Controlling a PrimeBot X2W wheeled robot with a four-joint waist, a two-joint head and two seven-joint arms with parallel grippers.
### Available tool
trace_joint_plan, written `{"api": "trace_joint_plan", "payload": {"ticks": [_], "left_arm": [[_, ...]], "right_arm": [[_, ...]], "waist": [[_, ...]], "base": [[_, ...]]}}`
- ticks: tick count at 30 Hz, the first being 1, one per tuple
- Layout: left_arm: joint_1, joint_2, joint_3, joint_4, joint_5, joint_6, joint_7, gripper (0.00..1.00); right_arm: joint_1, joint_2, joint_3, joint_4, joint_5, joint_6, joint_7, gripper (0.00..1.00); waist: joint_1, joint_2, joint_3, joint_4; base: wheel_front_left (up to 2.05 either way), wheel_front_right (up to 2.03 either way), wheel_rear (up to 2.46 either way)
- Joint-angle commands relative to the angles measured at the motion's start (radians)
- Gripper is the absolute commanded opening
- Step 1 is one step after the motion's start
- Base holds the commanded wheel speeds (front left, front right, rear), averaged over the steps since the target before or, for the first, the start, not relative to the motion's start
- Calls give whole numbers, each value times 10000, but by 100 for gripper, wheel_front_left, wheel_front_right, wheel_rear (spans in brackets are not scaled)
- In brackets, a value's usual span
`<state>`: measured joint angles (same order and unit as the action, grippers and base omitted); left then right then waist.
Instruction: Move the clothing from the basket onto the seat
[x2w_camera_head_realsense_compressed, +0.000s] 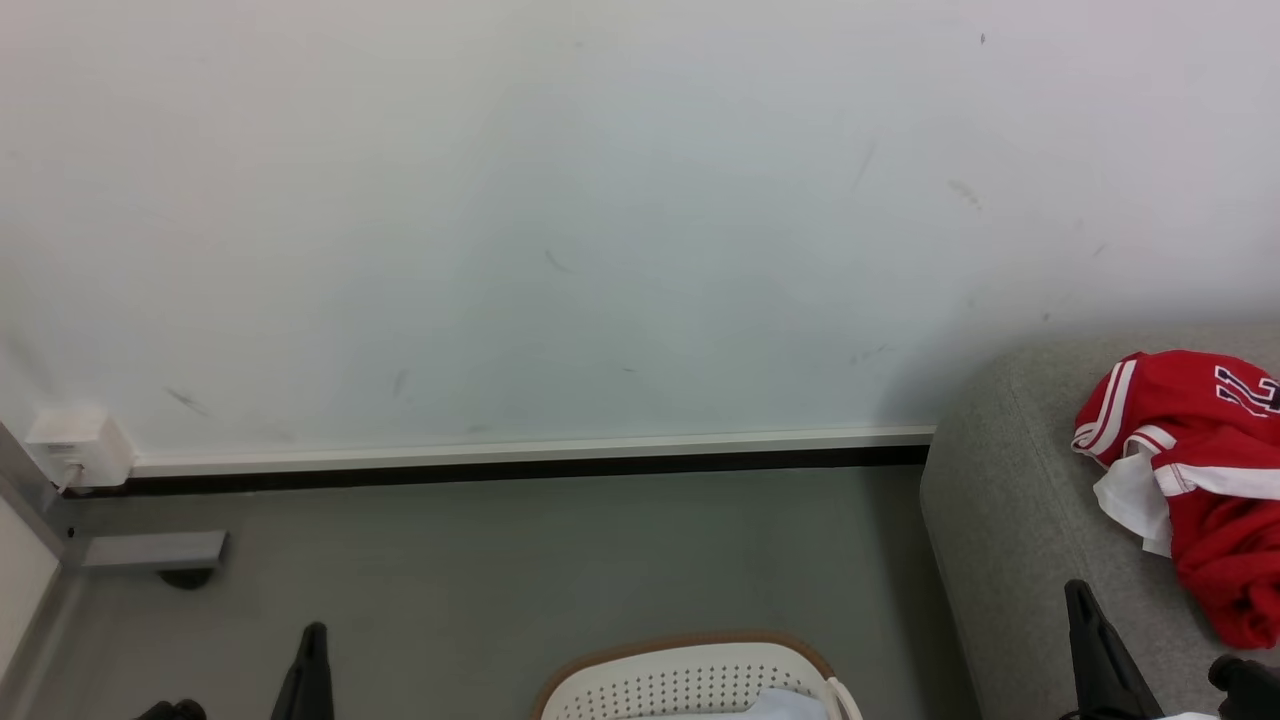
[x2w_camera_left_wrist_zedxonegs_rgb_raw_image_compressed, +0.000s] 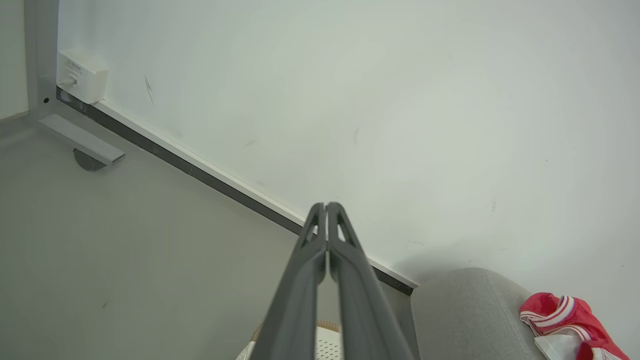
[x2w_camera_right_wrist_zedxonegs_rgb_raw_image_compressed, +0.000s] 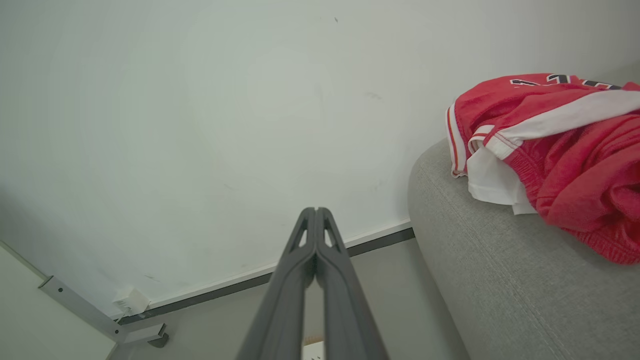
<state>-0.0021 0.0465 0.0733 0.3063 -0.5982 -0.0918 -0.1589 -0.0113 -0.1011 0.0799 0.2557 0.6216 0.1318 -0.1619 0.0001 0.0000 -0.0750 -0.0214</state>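
The left gripper (x2w_camera_left_wrist_zedxonegs_rgb_raw_image_compressed: 326, 206) and the right gripper (x2w_camera_right_wrist_zedxonegs_rgb_raw_image_compressed: 315, 210) are pinched shut on nothing, their fingers pointing at the far wall (x2w_camera_head_realsense_compressed: 600, 200), likely a rest pose. The clothing (x2w_camera_head_realsense_compressed: 1200, 480) lies crumpled on the seat (x2w_camera_head_realsense_compressed: 1010, 520) at the right, so that piece looks delivered. The basket (x2w_camera_head_realsense_compressed: 680, 642) sits near, between the arms for easy reach. A pale fold inside it may be another garment, but too little shows.
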Motion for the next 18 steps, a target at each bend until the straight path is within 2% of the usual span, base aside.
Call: {"api": "trace_joint_plan", "payload": {"ticks": [1,18], "left_arm": [[-287,63,51,-222,-522,13,91,0],[-471,64,129,-505,-2863,65,716,0]], "right_arm": [[-333,-26,-146,-134,475,-4,114,0],[-552,86,-567,-109,2764,-7,737,0]], "waist": [[-1,0,14,4],[-1,0,135,39]], "base": [[0,0,0],[0,0,0]]}}
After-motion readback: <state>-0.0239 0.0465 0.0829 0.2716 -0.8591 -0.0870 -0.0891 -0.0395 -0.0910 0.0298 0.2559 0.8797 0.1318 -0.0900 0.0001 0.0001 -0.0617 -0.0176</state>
